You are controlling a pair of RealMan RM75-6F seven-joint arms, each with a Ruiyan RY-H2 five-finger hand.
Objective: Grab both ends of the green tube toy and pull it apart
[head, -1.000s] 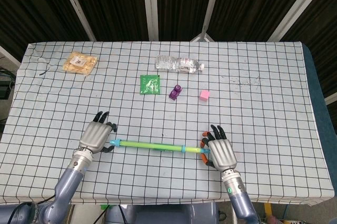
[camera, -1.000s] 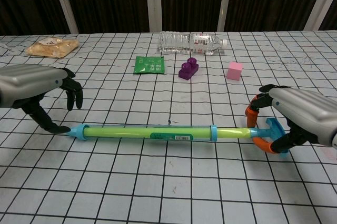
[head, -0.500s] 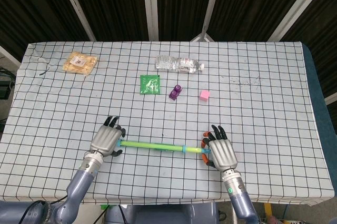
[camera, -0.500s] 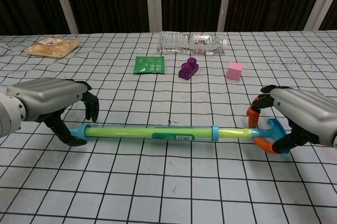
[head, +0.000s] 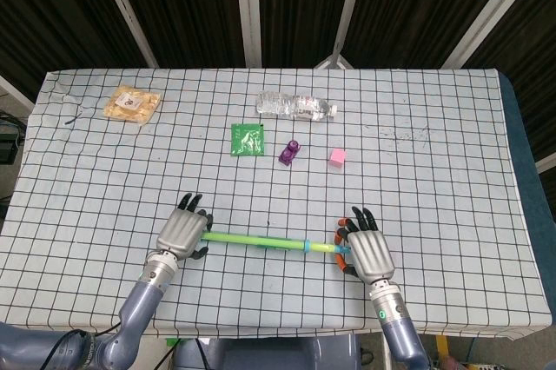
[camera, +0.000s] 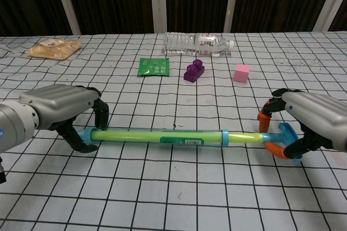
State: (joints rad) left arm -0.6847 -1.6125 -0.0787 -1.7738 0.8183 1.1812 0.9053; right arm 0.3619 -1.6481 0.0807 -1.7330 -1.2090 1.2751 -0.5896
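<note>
The green tube toy (head: pixel 261 241) (camera: pixel 157 136) lies across the near part of the checked table, with blue collars and a blue handle (camera: pixel 274 133) at its right end. My left hand (head: pixel 182 233) (camera: pixel 59 109) is curled over the tube's left end, fingers behind it and thumb in front, not yet gripping it. My right hand (head: pixel 367 253) (camera: pixel 314 122) holds the handle end, its orange-tipped fingers hooked around it. In the head view both ends of the tube are hidden under the hands.
Further back lie a clear water bottle (head: pixel 295 107) (camera: pixel 198 44), a green packet (head: pixel 248 139) (camera: pixel 153 66), a purple block (head: pixel 289 152) (camera: pixel 194 71) and a pink cube (head: pixel 337 157) (camera: pixel 242 72). A snack bag (head: pixel 132 104) (camera: pixel 53 47) sits at the far left.
My left hand moved right from beside the tube's tip onto its left end and is still open around it. The tube shifted slightly right; the right hand kept its hold.
</note>
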